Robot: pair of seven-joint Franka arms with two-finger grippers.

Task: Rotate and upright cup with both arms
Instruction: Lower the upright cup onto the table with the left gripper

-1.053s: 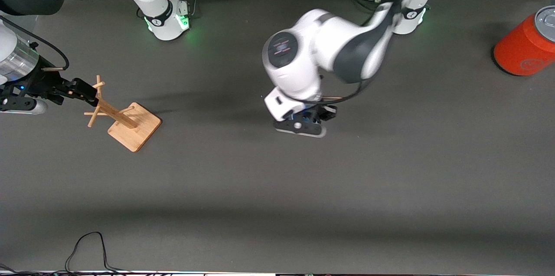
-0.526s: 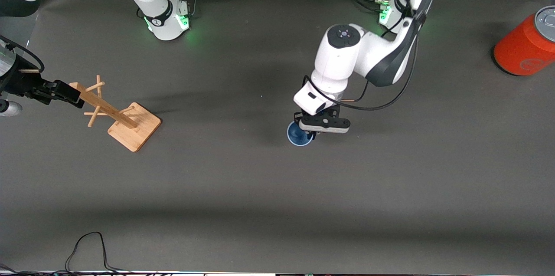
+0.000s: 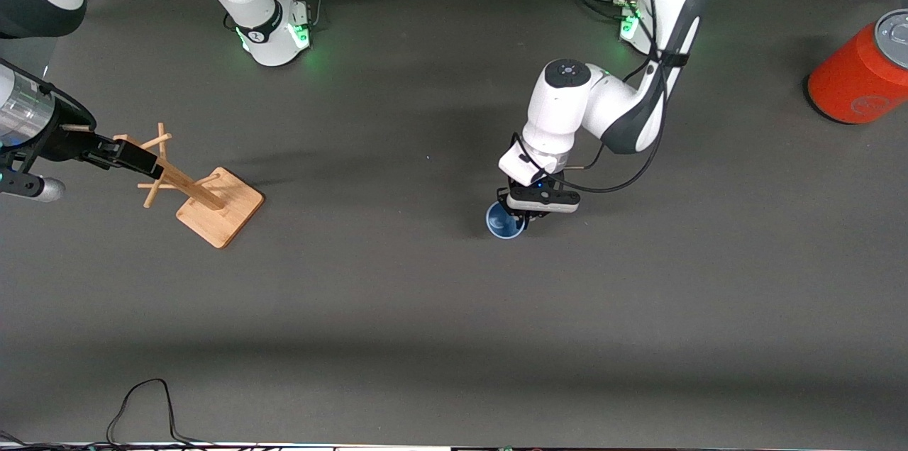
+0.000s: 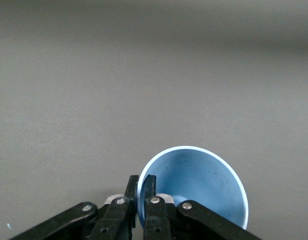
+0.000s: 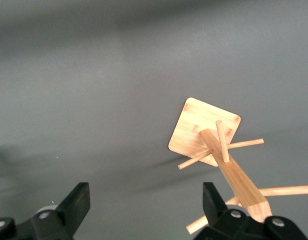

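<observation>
The light-blue cup (image 3: 504, 223) is at the middle of the table with its mouth facing up. My left gripper (image 3: 526, 215) is shut on its rim, one finger inside and one outside. The left wrist view shows the cup's open inside (image 4: 203, 180) and the left gripper (image 4: 142, 182) pinching the rim edge. I cannot tell whether the cup rests on the table or hangs just above it. My right gripper (image 3: 138, 159) is open and empty, in the air by the top of the wooden rack (image 3: 213, 204). The right wrist view shows the right gripper (image 5: 146, 200) with its jaws wide apart.
The wooden rack with pegs (image 5: 213, 145) stands toward the right arm's end of the table. A large orange-red can (image 3: 860, 71) stands at the left arm's end. A black cable (image 3: 142, 401) loops at the table edge nearest the front camera.
The left arm has moved down and turned its gripper, uncovering the cup. The right gripper shifted slightly by the rack top.
</observation>
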